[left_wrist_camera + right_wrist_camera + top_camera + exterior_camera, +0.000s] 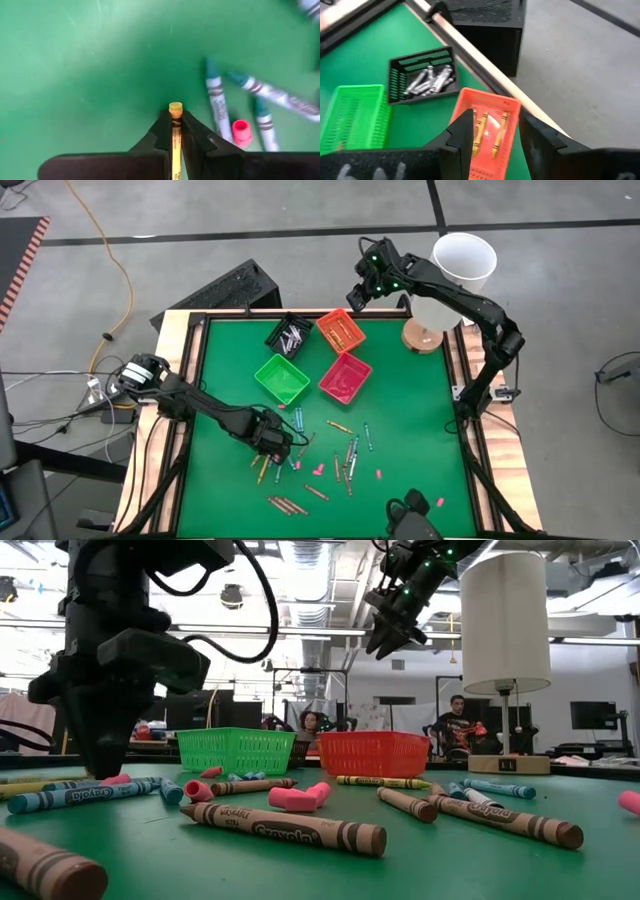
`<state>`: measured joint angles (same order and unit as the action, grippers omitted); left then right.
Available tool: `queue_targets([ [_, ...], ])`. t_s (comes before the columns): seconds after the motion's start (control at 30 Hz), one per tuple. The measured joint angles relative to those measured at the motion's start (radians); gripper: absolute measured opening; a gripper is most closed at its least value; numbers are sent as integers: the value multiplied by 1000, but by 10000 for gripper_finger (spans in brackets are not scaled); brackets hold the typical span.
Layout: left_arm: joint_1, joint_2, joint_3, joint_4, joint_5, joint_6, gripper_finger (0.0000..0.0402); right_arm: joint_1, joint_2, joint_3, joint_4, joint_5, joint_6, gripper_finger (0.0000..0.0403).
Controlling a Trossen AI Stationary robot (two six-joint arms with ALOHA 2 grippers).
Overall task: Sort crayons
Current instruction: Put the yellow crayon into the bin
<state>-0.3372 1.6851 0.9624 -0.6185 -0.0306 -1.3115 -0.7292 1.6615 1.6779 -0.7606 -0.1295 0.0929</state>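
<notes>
Several crayons (340, 452) lie scattered on the near half of the green mat (420, 400). My left gripper (274, 444) stands low over the mat at the near left, pointing down and shut on a yellow crayon (175, 131). Teal crayons (216, 102) lie beside it. My right gripper (363, 288) hangs open high over the far edge, above the orange bin (487, 125), which holds yellow crayons. The black bin (422, 75) holds grey crayons. My left gripper pinches the yellow crayon between its two fingertips (162, 131), close behind the crayon's blunt end (175, 108), which sticks out just past them. The fingers come from above, pointing down, one on each long side. The crayon's other end sticks out toward the near left.
A green bin (282, 378) and a red bin (345, 376) stand mid-mat, in front of the black and orange ones. Small pink bits (242, 131) lie among the crayons. A lamp with a white shade (463, 260) stands at the far right corner. A wooden frame (175, 380) rims the mat.
</notes>
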Motion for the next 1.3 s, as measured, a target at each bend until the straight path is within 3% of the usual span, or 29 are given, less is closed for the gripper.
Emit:
queue_targets([
  [0.27, 107, -193, 21, -3, -174, 65, 2, 0, -55, 0, 59, -100, 14, 152],
  [0.4, 168, -314, 23, 27, -327, 136, 2, -6, -119, 0, 90, -186, 23, 152],
  [0.6, 258, -477, 24, 273, -593, 443, 3, 3, -219, 0, 110, -236, 63, 152],
  [0.7, 305, -521, 24, 475, -638, 670, 8, 26, -258, 0, 110, -240, 64, 152],
  [0.8, 361, -546, 25, 682, -602, 850, 9, 63, -280, 0, 111, -241, 64, 152],
  [0.9, 422, -549, 25, 815, -520, 935, 10, 116, -284, 0, 111, -241, 65, 152],
  [1.1, 537, -537, 25, 955, -309, 978, 10, 239, -256, 0, 139, -240, 87, 152],
  [1.3, 611, -537, 25, 1042, -179, 993, 11, 320, -211, 0, 267, -241, 99, 154],
])
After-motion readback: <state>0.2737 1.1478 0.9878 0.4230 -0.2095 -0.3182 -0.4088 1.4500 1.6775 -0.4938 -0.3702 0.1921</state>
